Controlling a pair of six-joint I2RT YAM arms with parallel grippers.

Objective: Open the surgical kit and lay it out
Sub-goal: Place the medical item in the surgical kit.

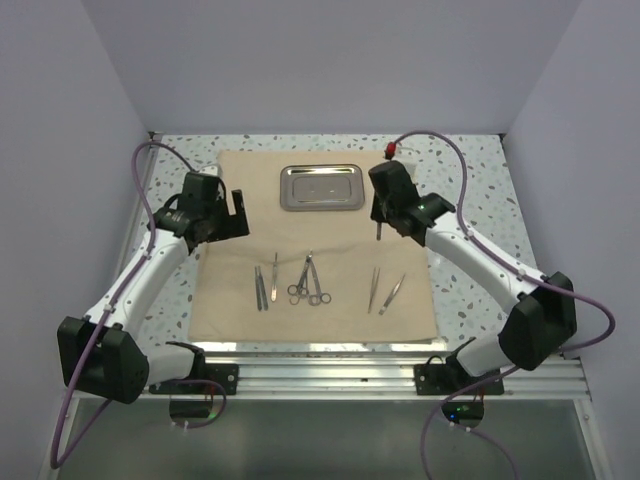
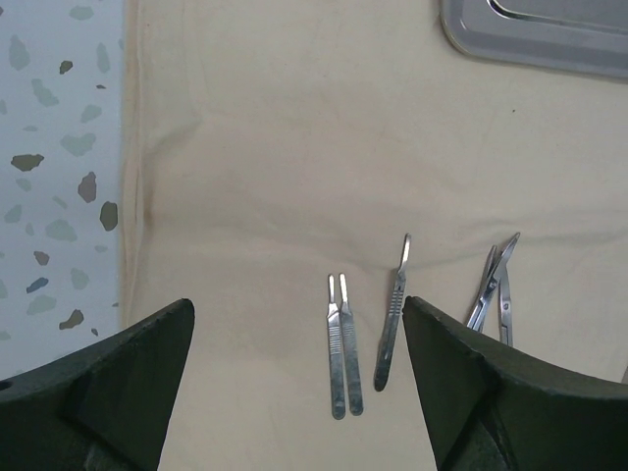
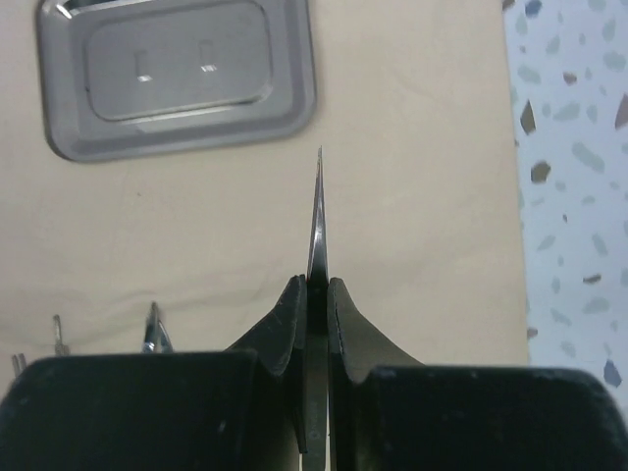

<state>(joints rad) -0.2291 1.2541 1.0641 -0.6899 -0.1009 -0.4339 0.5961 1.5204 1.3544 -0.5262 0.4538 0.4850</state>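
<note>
Two tools over a beige cloth, soft and faintly creased, spread flat on a speckled terrazzo-look worktop. Shiny steel tray, rectangular with rounded corners, at the cloth's far end. Closer in, a loose row of slim silver bits: scalpel handles, ring-handled scissors, tweezers, all lying apart from the tray. Left tool spread wide, gripping nothing, over the cloth's left side. Right tool pinched tight on a thin pointed steel instrument, near the tray's corner. Plain pale walls all round.
</note>
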